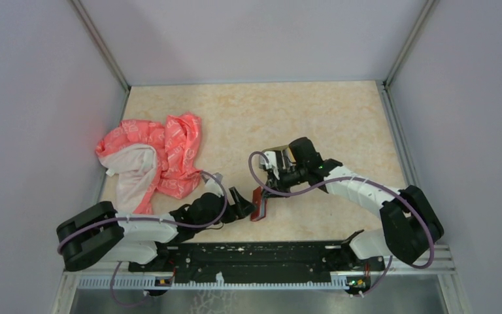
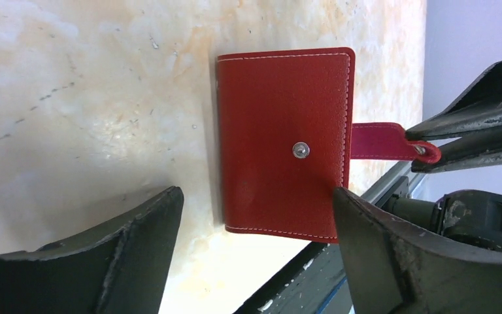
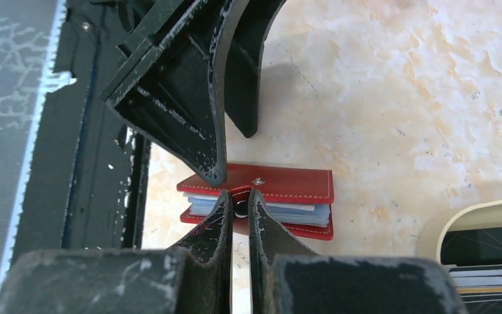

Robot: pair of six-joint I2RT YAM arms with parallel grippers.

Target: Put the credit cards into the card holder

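Right gripper (image 3: 238,196): we see its jaws pinched on the snap tab (image 2: 376,140) of the small red leather-like card holder (image 2: 281,144).
Left gripper (image 2: 255,199): jaws spread wide, straddling that holder.
Card holder: folded, white-stitched, silver stud (image 2: 301,150) on its cover; pale blue-grey credit cards (image 3: 301,210) show between the covers; it is held above the beige marbled table (image 1: 340,124), near the front edge.
Arms: both reach inward and low, wrists meeting.
Writing: the pink cloth (image 1: 170,154) bears print too small for us to read.
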